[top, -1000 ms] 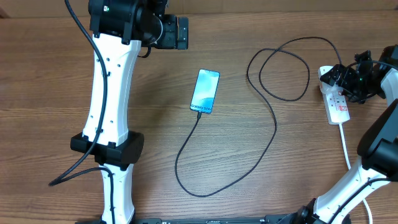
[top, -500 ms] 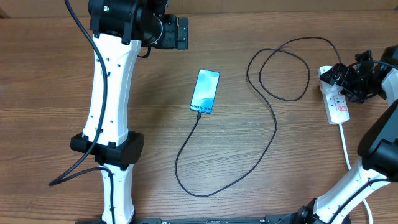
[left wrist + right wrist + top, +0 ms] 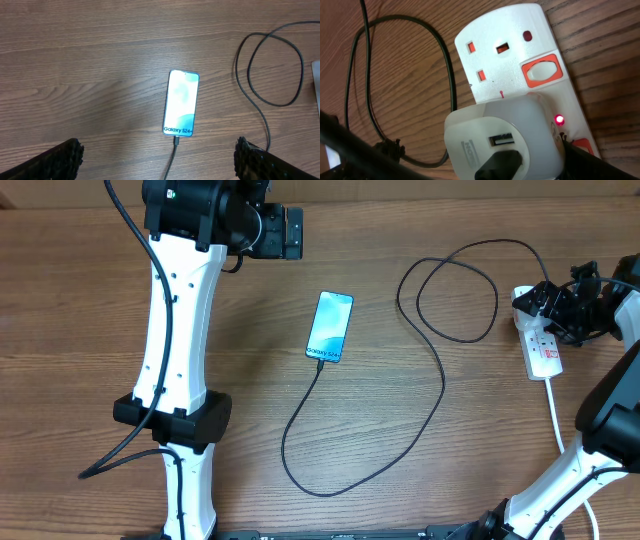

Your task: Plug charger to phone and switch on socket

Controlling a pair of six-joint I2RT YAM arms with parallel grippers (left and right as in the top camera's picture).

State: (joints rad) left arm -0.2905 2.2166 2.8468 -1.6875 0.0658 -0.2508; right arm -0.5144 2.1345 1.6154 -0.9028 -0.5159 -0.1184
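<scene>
overhead, the slim phone [image 3: 330, 327] with lit light-blue screen lies mid-table, well apart from the wide-spread left gripper [image 3: 292, 232]; its screen reads "galaxy s24+". the thin black charger cable [image 3: 441, 385] loops from it to the white power strip [image 3: 543, 352], whose far end sits under the right gripper [image 3: 562, 308], jaws spread.

- Mid-brown wood-grain table [image 3: 80, 300], filling almost the whole overhead view from left to right and from near to far.
- Grain in long streaks running left to right, with darker and lighter bands alternating.
- Matte surface without strong glare.
- Up close in the wrist views, fine dark lines in the grain, with a warmer, redder tone on the right side of the scene.
- Paler tan band [image 3: 450, 186] along the far edge, beyond the table; wall or board, impossible to tell which.
- Soft, even light from above, leaving only faint, blurred shadows on the wood.
</scene>
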